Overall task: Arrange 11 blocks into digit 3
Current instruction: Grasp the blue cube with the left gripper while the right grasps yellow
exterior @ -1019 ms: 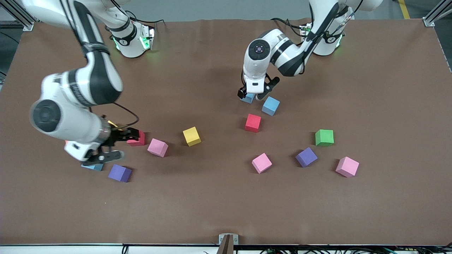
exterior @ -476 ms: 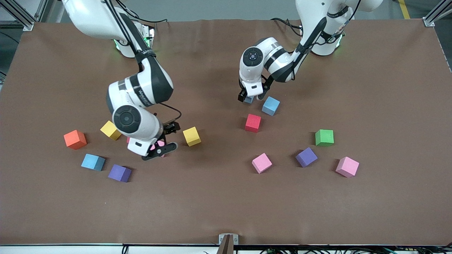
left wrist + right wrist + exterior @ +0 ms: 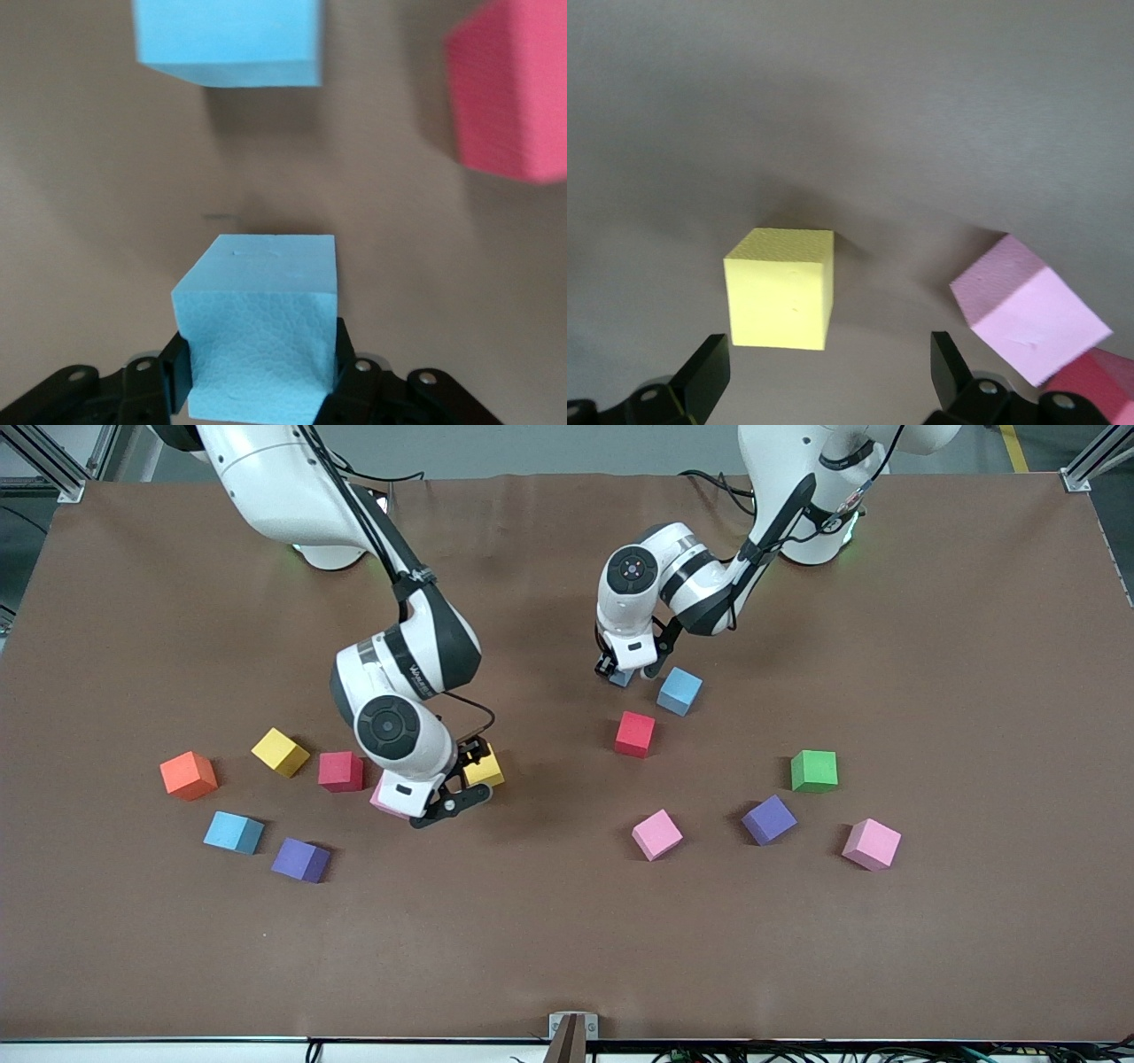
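Partly hidden: blue block (image 3: 257,328) in left tool (image 3: 627,676) | right tool (image 3: 456,784) spread

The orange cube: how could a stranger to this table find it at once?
Go to the right arm's end of the table. Among the cubes there, the orange cube lies outermost, beside a yellow cube and farther from the front camera than a blue cube. No other cube is orange.

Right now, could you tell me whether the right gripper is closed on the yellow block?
No, the right gripper is open, its fingers apart with the yellow block lying free on the table.
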